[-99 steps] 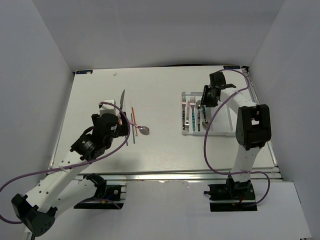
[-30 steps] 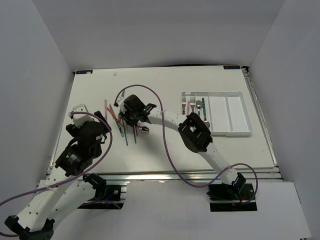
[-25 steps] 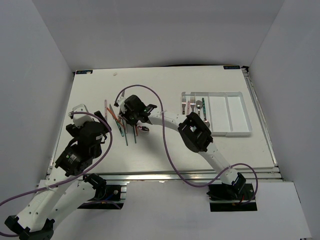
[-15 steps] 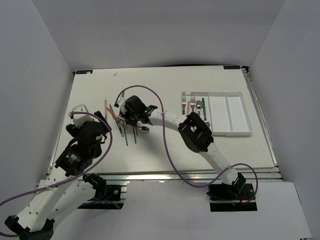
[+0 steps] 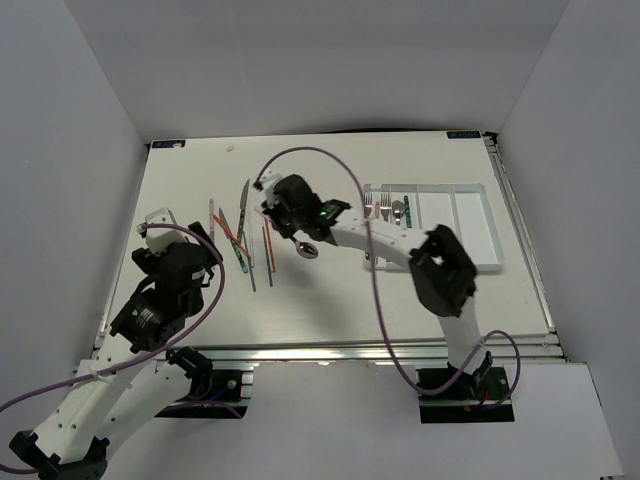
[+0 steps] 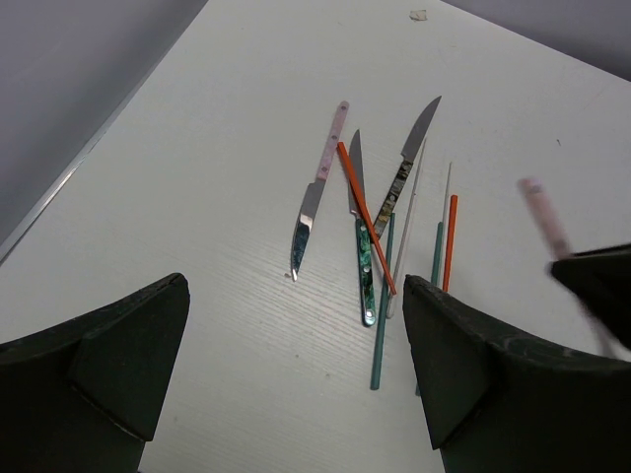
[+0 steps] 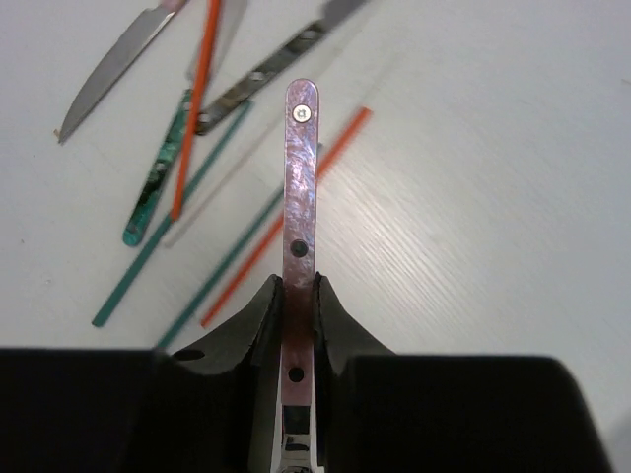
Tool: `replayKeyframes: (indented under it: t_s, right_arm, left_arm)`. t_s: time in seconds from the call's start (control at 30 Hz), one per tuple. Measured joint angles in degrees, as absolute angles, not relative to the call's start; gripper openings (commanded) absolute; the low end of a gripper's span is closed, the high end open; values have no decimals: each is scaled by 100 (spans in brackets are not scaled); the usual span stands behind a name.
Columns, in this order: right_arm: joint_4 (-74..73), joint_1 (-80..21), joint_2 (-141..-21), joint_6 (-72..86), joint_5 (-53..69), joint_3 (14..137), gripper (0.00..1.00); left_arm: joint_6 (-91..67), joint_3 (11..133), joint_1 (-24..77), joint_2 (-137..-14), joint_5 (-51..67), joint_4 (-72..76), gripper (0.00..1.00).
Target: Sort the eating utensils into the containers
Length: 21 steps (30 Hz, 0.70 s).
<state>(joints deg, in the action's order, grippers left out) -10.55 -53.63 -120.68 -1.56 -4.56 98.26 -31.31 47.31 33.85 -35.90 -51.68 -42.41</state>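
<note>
My right gripper [image 7: 299, 288] is shut on a pink-handled spoon [image 7: 301, 187], whose handle sticks out past the fingertips. In the top view this gripper [image 5: 287, 215] hangs above the table left of the white tray [image 5: 470, 215], and the spoon's bowl [image 5: 308, 250] shows below it. On the table lie three knives [image 6: 320, 187] [image 6: 363, 251] [image 6: 409, 163] crossed by red chopsticks [image 6: 365, 217] and green chopsticks [image 6: 383, 310]. My left gripper [image 6: 296, 370] is open and holds nothing. It hovers just short of that pile and sits at the lower left of the top view [image 5: 178, 250].
The tray's left compartments hold forks and spoons [image 5: 385, 210]; its two wider right compartments show bare white. White walls enclose the table on three sides. A purple cable [image 5: 340, 165] arcs over the right arm.
My right gripper closed on the pink-handled spoon beside the pile, lifted it and carried it to the right, toward the tray. The left arm has moved up and to the left.
</note>
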Motion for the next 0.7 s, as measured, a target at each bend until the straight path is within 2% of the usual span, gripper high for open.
replayKeyframes:
  t_s: [0.1,0.23,0.4,0.7]
  right_arm:
    - [-893,-4950,-10875,316,-790,8877,0]
    - [-637,-3693,-9920,967,-1179,7861,0]
    - [-751,-2093,-10029,1205,-1496,7199,0]
    - [-947,-1658,-10578,1181,-1356,7144,0]
  left_arm:
    - [-3131,4731,3385,-3577,-5168,-4239,98]
    - [-3120,4731,3385,-3505,-5166,-4235,98]
    - [-3103,4731,3385,-3509,-5164,-4202,98]
    - [-3063,4731,3385,-3667,-5113,-4198,98]
